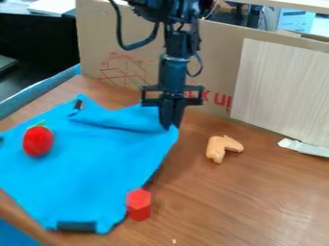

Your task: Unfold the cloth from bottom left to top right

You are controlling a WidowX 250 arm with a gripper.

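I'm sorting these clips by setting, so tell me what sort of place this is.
Probably a robotics lab or workshop: a robot arm hangs over a wooden table, with cardboard standing behind as a screen.

seemingly a lab, black robot arm (pixel 173 71) over wooden table (pixel 257 202), cardboard wall (pixel 116 53) behind

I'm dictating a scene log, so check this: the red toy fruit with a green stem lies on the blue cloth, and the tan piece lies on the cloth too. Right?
Not quite: the tan piece isn't on the blue cloth. The camera view shows it on the wooden table. The red toy fruit does lie on the cloth.
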